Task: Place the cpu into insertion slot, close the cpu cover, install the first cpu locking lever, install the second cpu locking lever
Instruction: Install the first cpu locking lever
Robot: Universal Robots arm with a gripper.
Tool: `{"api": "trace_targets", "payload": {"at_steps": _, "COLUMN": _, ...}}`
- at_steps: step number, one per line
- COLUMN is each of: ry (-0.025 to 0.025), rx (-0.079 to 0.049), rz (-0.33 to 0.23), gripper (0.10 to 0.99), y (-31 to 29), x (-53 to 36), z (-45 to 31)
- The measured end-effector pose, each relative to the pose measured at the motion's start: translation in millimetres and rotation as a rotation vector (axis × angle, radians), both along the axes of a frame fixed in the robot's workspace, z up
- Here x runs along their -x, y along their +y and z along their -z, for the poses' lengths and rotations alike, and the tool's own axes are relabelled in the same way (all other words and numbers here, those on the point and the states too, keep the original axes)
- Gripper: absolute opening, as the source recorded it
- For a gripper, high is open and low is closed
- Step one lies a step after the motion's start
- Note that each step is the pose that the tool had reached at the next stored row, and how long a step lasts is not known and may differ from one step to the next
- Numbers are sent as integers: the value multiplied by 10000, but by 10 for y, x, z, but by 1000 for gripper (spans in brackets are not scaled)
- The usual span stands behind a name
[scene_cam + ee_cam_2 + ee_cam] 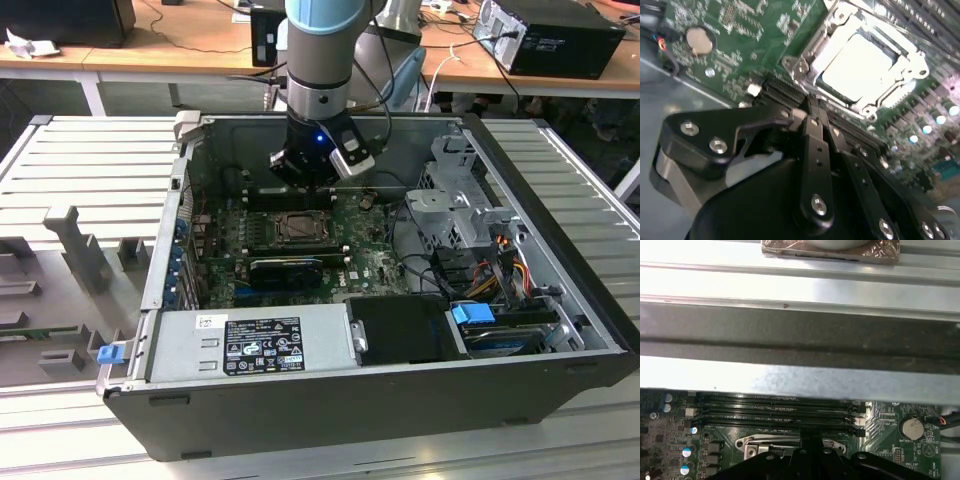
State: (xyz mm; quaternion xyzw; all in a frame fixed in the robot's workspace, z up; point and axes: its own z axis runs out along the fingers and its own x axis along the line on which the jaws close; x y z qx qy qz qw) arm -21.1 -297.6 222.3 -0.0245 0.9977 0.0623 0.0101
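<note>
The cpu (857, 62) lies flat in the insertion slot (300, 228), its metal top glaring bright in the second wrist view. The cpu cover (805, 55) lies down around it, its window framing the chip. My gripper (810, 104) hangs just beyond the socket's edge on the side of the memory slots, low over the board. Its black fingers (815, 145) meet at the tips, shut, and I see nothing between them. In the exterior view the gripper (310, 178) stands right behind the socket. The first wrist view shows the cover's edge (765, 442) just ahead of the fingertips.
The green board (370, 262) lies inside an open computer case (560, 250). Long black memory slots (775, 410) run beside the socket. A coin battery (913, 427), a power supply (250, 340), a drive cage (455, 205) and loose cables (500, 270) crowd the case.
</note>
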Motion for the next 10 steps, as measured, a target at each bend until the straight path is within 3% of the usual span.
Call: {"api": "trace_targets", "payload": {"at_steps": 10, "ry": 2, "rx": 6, "rz": 2, "gripper": 106, "y": -39, "x": 0, "z": -1}}
